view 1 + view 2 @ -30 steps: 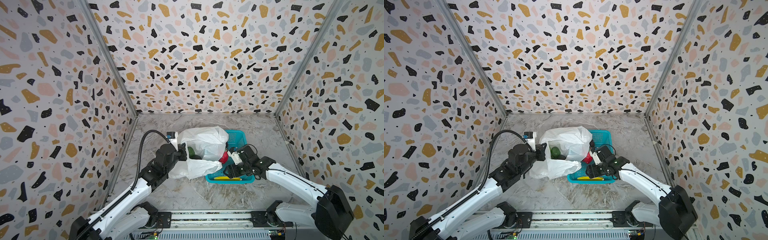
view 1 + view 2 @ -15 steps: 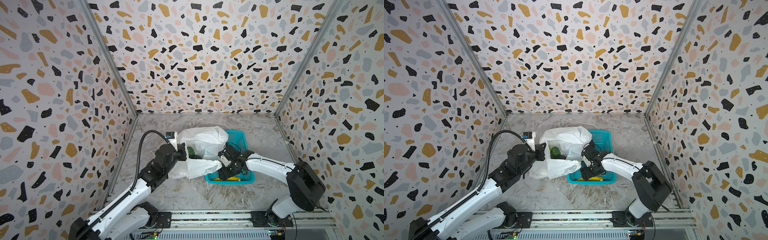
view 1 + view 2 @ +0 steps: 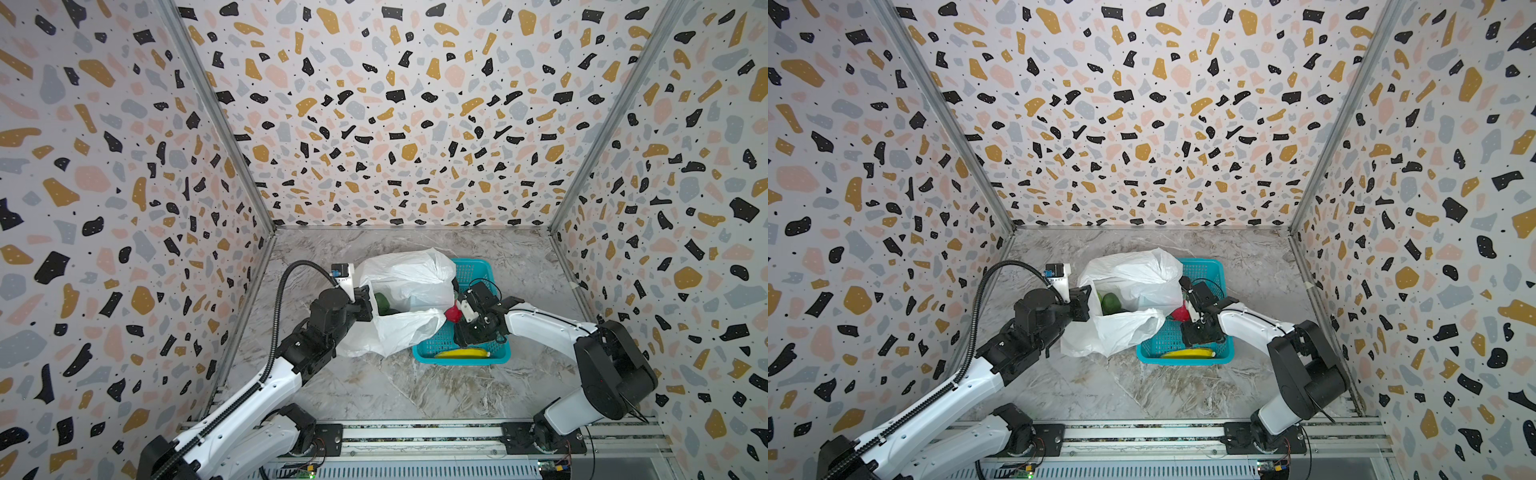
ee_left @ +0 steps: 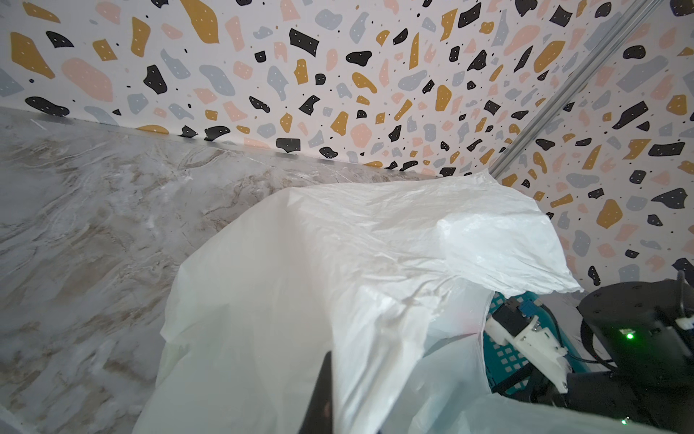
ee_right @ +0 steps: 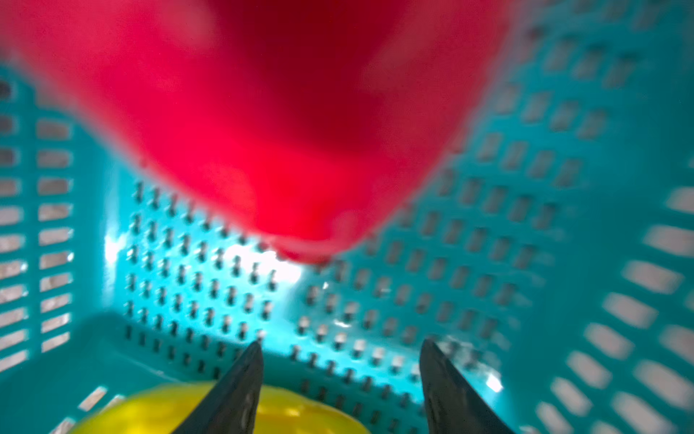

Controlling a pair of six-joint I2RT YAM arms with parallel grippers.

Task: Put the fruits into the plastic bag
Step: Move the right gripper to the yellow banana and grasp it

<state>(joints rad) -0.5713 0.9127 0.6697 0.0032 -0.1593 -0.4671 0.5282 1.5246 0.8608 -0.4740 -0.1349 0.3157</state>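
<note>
My left gripper (image 3: 366,302) is shut on the rim of the white plastic bag (image 3: 409,282), holding its mouth open; in the left wrist view one dark finger (image 4: 322,394) shows against the bag (image 4: 375,263). A dark green fruit (image 3: 1111,303) lies inside the bag. The red dragon fruit (image 3: 453,313) sits in the teal basket (image 3: 478,266) at the bag's mouth. A yellow banana (image 3: 461,353) lies along the basket's front wall. My right gripper (image 5: 340,357) hangs open inside the basket, between the red fruit (image 5: 281,112) and the banana (image 5: 150,409), holding nothing.
The basket (image 3: 1208,266) stands right of the bag, which drapes over its left rim. Patterned walls close in the marble floor (image 3: 395,395) on three sides. The right arm's elbow (image 3: 615,365) sits low at the right, and the rail runs along the front.
The right arm has swung its elbow inward, and its gripper has moved down into the basket beside the red fruit, jaws slightly narrower. The left gripper and bag have stayed put.
</note>
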